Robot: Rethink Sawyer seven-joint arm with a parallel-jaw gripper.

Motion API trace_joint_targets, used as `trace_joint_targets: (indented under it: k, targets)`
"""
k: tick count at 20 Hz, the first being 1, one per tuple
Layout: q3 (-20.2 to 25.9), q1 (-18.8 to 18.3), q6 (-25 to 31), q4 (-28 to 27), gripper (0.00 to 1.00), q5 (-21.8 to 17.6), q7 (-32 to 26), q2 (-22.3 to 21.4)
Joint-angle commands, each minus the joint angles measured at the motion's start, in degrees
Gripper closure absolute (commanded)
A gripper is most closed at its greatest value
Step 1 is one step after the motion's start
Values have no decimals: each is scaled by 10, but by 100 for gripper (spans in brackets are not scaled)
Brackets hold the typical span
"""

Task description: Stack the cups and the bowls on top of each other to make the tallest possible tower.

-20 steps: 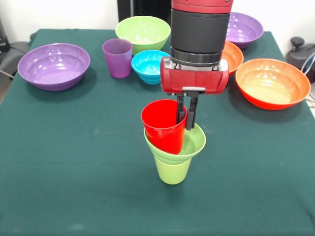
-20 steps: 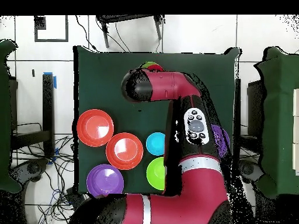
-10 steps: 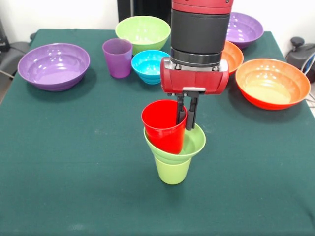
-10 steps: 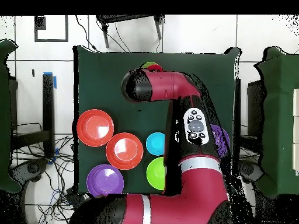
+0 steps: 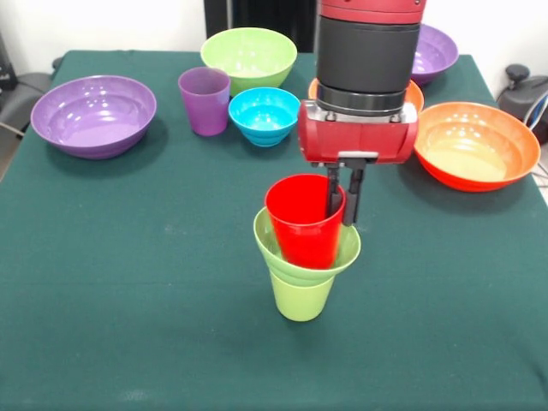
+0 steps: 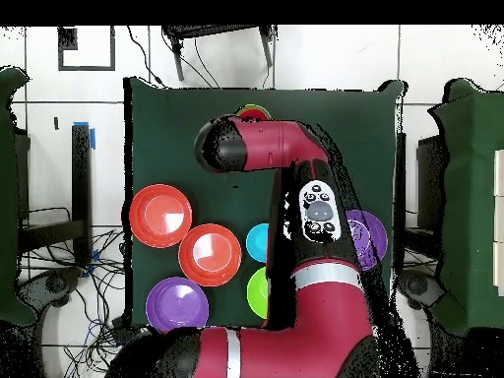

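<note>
The lime-green cup [image 5: 300, 298] stands upright near the table's middle with the small lime-green bowl [image 5: 348, 248] sitting in its mouth. The red cup [image 5: 304, 224] sits nearly upright in that bowl. My gripper [image 5: 341, 217] comes down at a slant and is shut on the red cup's right rim, one finger inside and one outside. The small blue bowl [image 5: 264, 114] and the purple cup [image 5: 204, 100] stand apart at the back. In the overhead view the arm [image 6: 285, 157] hides the stack except a green edge [image 6: 254, 111] and part of the red cup.
The medium lime-green bowl [image 5: 248, 56] is at the back. One purple bowl [image 5: 94, 114] is at the left, another [image 5: 438, 51] at the back right. One orange bowl [image 5: 475, 145] is at the right, a second [image 5: 414, 92] behind my gripper.
My gripper has moved a little to the right in the front view with the red cup. The cup now stands more upright and more centred in the small green bowl.
</note>
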Motion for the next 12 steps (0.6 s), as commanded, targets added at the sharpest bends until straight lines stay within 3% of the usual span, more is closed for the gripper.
trace_joint_targets:
  k: [1, 12]
  targets:
    - [20, 21, -30, 32, 100, -6, 58, 20]
    - [14, 19, -25, 37, 100, -9, 47, 13]
